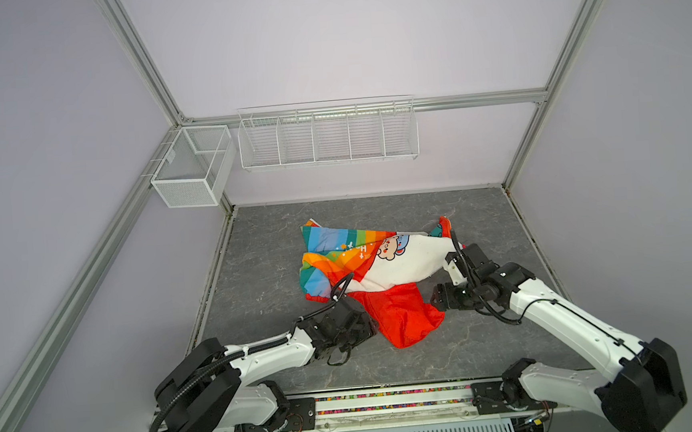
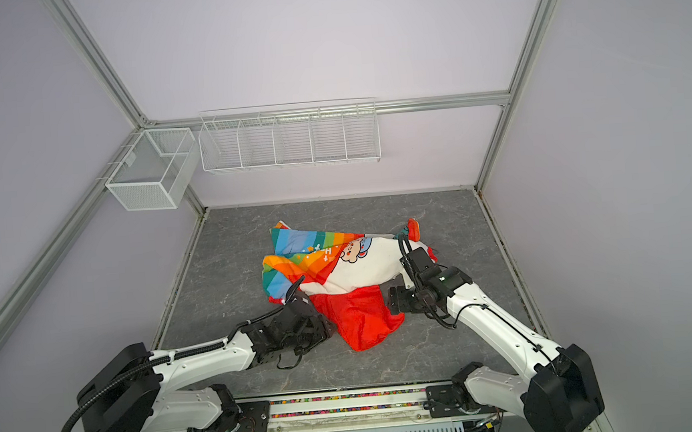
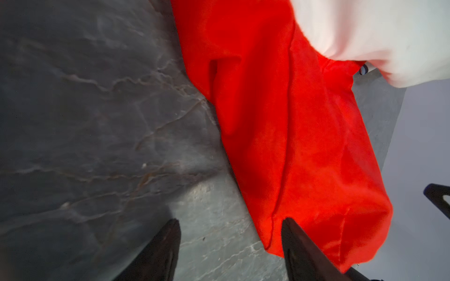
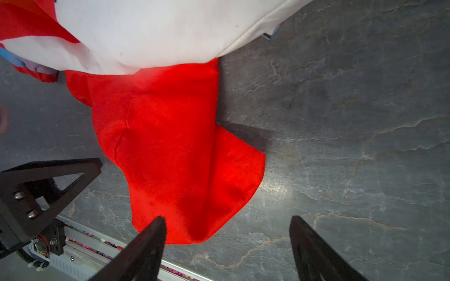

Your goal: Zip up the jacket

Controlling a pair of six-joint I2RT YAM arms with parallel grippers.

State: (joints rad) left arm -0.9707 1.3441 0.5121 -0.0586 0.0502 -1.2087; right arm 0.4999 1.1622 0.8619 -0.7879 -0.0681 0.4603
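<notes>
**Both claws wide at the red hood, jacket crumpled**

The jacket (image 1: 364,265) lies bunched in the middle of the grey marbled surface (image 1: 264,264). Its rainbow half is folded over on the left, and the white half with a cartoon animal is on the right. The red hood (image 1: 401,317) spills toward my base, between my two arms.

My left claw (image 3: 230,221) is spread wide and holds nothing, with one finger at the hood's edge. My right claw (image 4: 228,218) gapes wider, also holding nothing, one finger over the hood's hem.

The folds hide the zipper from me. A mesh basket (image 1: 191,169) hangs on the left wall and a wire rack (image 1: 326,135) on the back wall, well apart from the jacket.
</notes>
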